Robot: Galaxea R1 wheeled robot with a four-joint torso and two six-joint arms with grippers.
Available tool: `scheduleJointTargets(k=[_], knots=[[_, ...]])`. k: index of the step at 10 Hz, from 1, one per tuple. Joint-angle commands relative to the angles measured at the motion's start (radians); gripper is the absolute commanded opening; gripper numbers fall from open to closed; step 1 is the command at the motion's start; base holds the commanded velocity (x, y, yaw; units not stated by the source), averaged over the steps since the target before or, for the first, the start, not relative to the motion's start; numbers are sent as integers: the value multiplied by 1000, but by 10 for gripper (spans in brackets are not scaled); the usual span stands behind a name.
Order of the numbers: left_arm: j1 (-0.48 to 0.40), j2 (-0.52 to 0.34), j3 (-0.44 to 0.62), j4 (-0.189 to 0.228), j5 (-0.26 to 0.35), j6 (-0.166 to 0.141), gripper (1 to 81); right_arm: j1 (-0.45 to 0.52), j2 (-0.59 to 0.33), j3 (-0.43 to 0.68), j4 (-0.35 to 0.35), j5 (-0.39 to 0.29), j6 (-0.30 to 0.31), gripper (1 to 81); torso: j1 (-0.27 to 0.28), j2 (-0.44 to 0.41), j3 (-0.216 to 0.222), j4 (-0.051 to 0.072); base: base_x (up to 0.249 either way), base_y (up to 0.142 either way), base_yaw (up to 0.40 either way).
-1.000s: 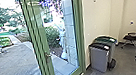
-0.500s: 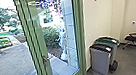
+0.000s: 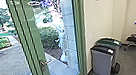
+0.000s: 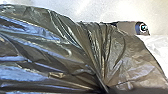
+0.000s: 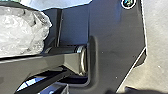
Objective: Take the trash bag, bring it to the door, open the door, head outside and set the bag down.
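Dk plate (image 5: 112, 50), rnd fitting (image 5: 128, 2); gry bar (image 5: 32, 65) w/ silvery ring (image 5: 82, 60).

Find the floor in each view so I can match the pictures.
Head view: floor around the two bins and the chair.
Left wrist view: pale, speckled, beyond the dark trash bag.
Right wrist view: beside the robot's dark plate.
Shared landmark: a round fitting, in both wrist views.
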Motion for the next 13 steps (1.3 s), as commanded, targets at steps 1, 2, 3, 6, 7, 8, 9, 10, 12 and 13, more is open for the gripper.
scheduleJointTargets(k=[1, 2, 3, 6, 7, 8, 9, 10, 12, 13], knots=[[-73, 2, 1, 4, 59, 6, 10, 46, 3, 3, -8, -55, -2, 811, 0, 0, 0, 0, 190, 0, 0], [-73, 2, 1, 2, 59, 6, 10, 46, 3, 3, -8, -55, -2, 811, 0, 0, 0, 0, 190, 0, 0], [-73, 2, 1, 4, 59, 6, 10, 46, 3, 3, -8, -55, -2, 811, 0, 0, 0, 0, 190, 0, 0], [-73, 2, 1, 2, 59, 6, 10, 49, 3, 3, -13, -55, -2, 811, 0, 0, 0, 0, 179, 20, 0], [-73, 2, 1, 2, 59, 5, 10, 47, 3, 3, -14, -55, -2, 811, 0, 0, 0, 0, 166, 0, 0], [-73, 2, 1, 2, 59, 6, 10, 47, 3, 3, -14, -55, -2, 811, 0, 0, 0, 0, 166, 0, 0], [-73, 2, 1, 2, 59, 6, 10, 46, 3, 3, -13, -55, -2, 811, 0, 0, 0, 0, 166, 0, 0], [-73, 2, 1, 2, 59, 6, 10, 44, 3, 3, -14, -53, -2, 811, 0, 0, 0, 0, 166, 0, 0], [-73, 2, 1, 2, 59, 6, 10, 44, 3, 3, -13, -53, -2, 811, 0, 0, 0, 0, 165, 0, 0], [-73, 2, 1, 1, 59, 6, 10, 44, 3, 3, -13, -53, -2, 811, 0, 0, 0, 0, 165, 0, 0]])
